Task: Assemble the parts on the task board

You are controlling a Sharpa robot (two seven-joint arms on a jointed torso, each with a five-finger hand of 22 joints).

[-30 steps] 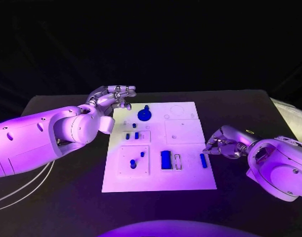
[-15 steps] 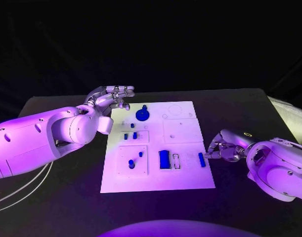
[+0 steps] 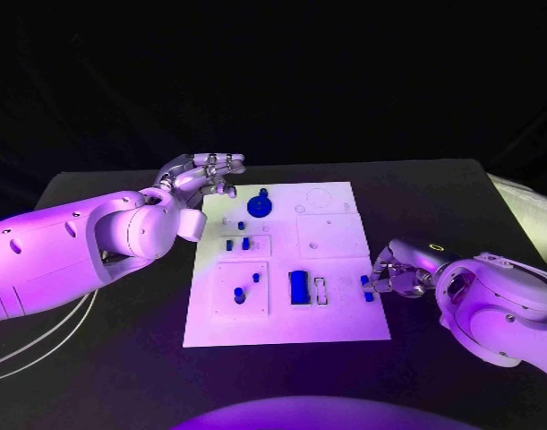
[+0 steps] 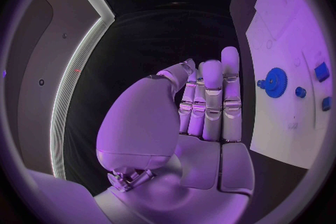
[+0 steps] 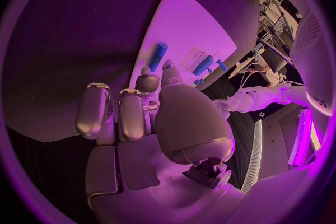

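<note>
Task board (image 3: 331,327) lies mid-table as the right hand (image 3: 396,278) has edged in, fingers (image 5: 148,82) curled empty just short of a blue bar (image 5: 158,56), apparently readying a pickup; left hand (image 3: 206,173) idles, fingers together.

The task board (image 3: 331,322) lies mid-bench (image 3: 118,376); left hand (image 3: 206,174) at its far-left corner, right hand (image 3: 396,276) at its right edge.

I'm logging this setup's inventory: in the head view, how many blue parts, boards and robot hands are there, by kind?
Blue gear: 1
Long blue parts, the block and the bar: 2
Small blue parts: 5
White task board: 1
Robot hands, the left robot hand and the right robot hand: 2
Total: 11
</note>
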